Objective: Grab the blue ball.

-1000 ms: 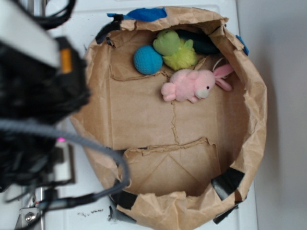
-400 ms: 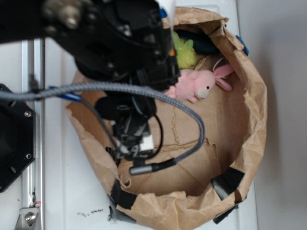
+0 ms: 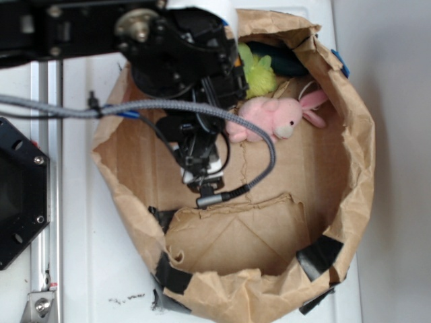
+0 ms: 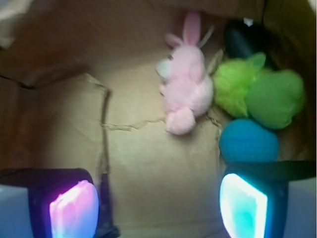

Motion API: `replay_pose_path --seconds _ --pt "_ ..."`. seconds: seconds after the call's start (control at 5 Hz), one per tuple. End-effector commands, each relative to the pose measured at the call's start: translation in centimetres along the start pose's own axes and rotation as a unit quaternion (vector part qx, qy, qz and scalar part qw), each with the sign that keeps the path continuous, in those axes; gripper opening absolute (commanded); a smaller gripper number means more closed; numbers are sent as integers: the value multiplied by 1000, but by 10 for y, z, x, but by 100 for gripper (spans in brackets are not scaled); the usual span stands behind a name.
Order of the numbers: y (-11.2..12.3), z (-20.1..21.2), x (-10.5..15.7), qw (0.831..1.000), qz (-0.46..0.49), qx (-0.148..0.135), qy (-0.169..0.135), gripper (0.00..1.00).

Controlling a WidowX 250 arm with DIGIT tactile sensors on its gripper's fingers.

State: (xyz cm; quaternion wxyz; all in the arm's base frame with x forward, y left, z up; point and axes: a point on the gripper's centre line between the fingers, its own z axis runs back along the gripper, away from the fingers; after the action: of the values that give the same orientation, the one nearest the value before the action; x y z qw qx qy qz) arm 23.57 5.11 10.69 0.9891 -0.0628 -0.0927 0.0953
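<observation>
Gripper: the black gripper (image 4: 158, 203) hangs inside the crumpled brown paper bag (image 3: 353, 175); its jaws stand wide apart with nothing between them
Ball: the small round teal-blue fuzzy ball (image 4: 248, 141) lies on the bag floor just above the right fingertip; hidden by the arm in the exterior view
Neighbours: the yellow-green plush toy (image 4: 260, 91) touches the ball; the pink plush bunny (image 4: 185, 87) lies just beside that toy
Arm: the black robot arm (image 3: 182, 67) reaches over the bag's rim
</observation>
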Motion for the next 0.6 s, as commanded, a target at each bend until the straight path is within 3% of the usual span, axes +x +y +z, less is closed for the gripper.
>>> replay_pose_path --seconds 0.0,0.4 --pt "35 -7 8 998 60 35 -10 100" --pt "41 -13 9 995 82 49 -6 100"
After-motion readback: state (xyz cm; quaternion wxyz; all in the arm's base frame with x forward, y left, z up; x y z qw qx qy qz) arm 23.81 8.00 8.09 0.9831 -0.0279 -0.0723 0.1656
